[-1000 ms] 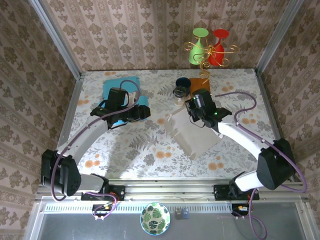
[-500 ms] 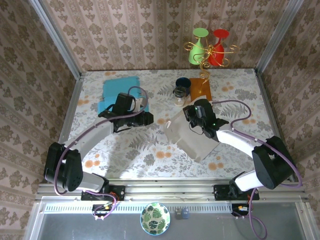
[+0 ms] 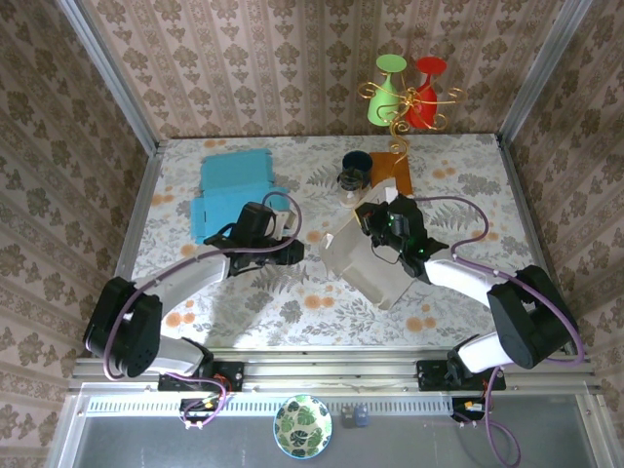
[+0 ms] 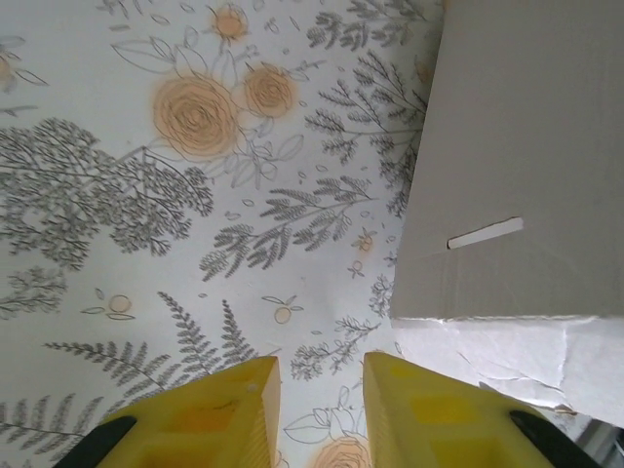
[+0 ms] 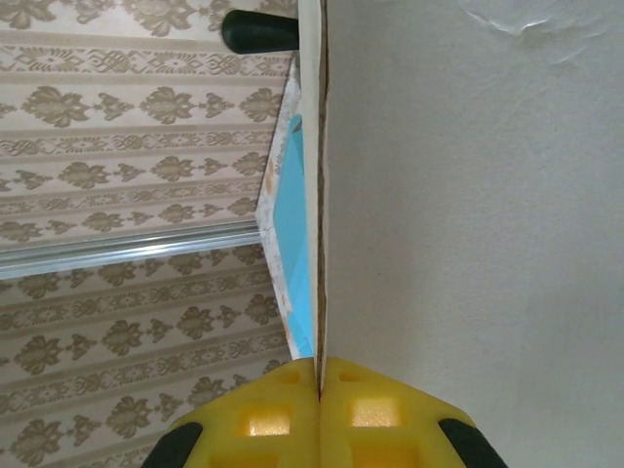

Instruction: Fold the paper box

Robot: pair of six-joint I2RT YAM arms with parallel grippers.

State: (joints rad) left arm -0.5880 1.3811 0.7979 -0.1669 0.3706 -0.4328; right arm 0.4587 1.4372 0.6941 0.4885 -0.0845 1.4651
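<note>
Right now my right gripper (image 5: 319, 375) is clamped on the thin edge of one panel of the box (image 3: 380, 273), which lies partly folded on the table (image 3: 244, 302), with the arm reaching in over the box's right side. My left gripper (image 4: 317, 380) hovers low over the flowered cloth just left of the box, its fingers a little apart with nothing between them, and the box's slotted panel is close beside it. A glass (image 3: 350, 182) stands just behind the box, and blue sheets (image 3: 232, 190) lie well to its left.
</note>
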